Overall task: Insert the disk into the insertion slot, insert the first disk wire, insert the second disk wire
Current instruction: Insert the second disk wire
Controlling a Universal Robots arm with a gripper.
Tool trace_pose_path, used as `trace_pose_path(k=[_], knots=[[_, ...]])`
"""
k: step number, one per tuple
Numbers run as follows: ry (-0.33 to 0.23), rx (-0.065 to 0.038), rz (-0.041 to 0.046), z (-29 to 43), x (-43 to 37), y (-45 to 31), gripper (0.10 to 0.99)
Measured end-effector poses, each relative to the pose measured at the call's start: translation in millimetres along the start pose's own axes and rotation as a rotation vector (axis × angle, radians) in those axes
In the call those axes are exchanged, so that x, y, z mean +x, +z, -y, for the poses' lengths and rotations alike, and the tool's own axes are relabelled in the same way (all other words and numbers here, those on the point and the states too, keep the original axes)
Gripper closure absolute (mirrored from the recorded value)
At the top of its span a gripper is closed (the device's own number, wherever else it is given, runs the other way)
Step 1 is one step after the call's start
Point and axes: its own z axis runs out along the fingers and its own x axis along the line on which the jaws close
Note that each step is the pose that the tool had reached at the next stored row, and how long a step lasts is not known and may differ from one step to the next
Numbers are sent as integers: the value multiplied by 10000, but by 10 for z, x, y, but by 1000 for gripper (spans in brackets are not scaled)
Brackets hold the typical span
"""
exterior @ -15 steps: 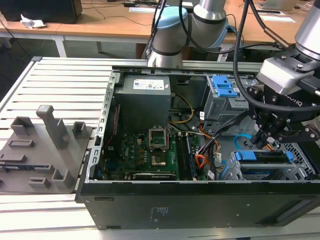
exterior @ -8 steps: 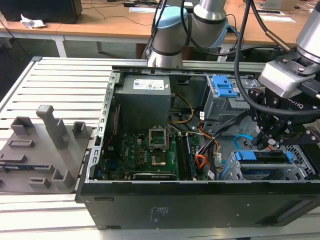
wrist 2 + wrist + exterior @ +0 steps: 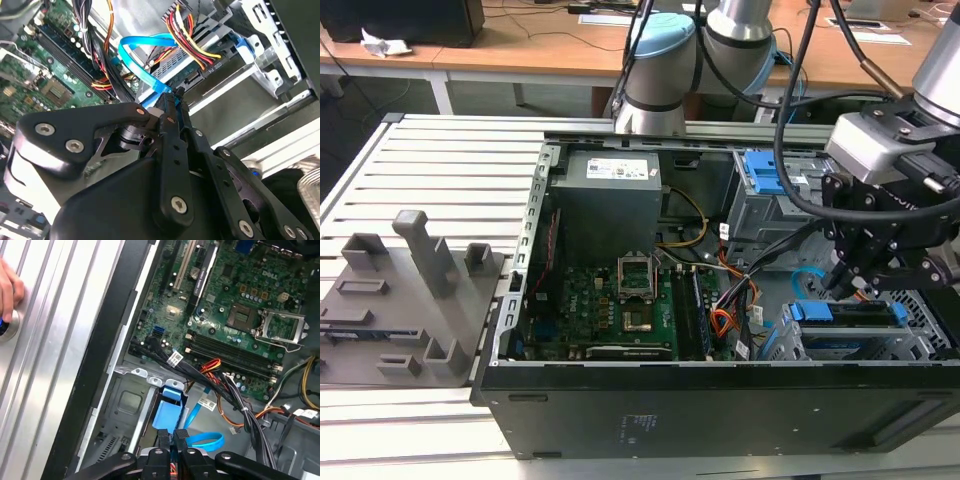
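Exterior view: one open PC case [image 3: 720, 400] lies on a slatted metal counter [image 3: 440, 170]. One arm w/ black tool [image 3: 847, 277] reaches into the case at the exterior view's right, tips down by the rear of the disk [image 3: 855, 318]. The disk, w/ blue carrier, sits in the insertion slot [image 3: 910, 345], the low perforated grey cage. Taller grey bay [image 3: 765, 200] w/ blue latches stands behind it. One motherboard [image 3: 620, 310] takes the middle, one grey PSU box [image 3: 605, 205] above it. One grey fixture plate [image 3: 400, 300] w/ several upright blocks lies at the exterior view's left.

Second wrist view: tool [image 3: 172, 102] fingers are drawn together, pinching the black plug of the second disk wire [image 3: 142, 55], one light blue flat cable forming a loop. Plug is just short of the disk's edge connector. The first disk wire [image 3: 192, 45], a red/yellow/black bundle, ends in a black plug already seated at the disk.

First wrist view: tool [image 3: 171, 440] tips nearly touching, over the blue carrier; blue loop [image 3: 205, 441] beside them. One hand [image 3: 10, 290] rests on the counter.
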Motion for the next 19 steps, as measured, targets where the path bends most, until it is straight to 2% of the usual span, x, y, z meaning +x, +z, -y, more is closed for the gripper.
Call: trace_pose_path(k=[8, 9, 11, 13, 15, 19], knots=[[1684, -35, 99, 1, 0, 19, 929], [1984, -32, 166, 2, -1, 36, 929], [2095, 12, 450, 5, 0, 42, 929], [2110, 37, 634, 23, 7, 51, 929], [2132, 31, 649, 58, 30, 60, 929], [2284, 30, 656, 57, 81, 77, 929]])
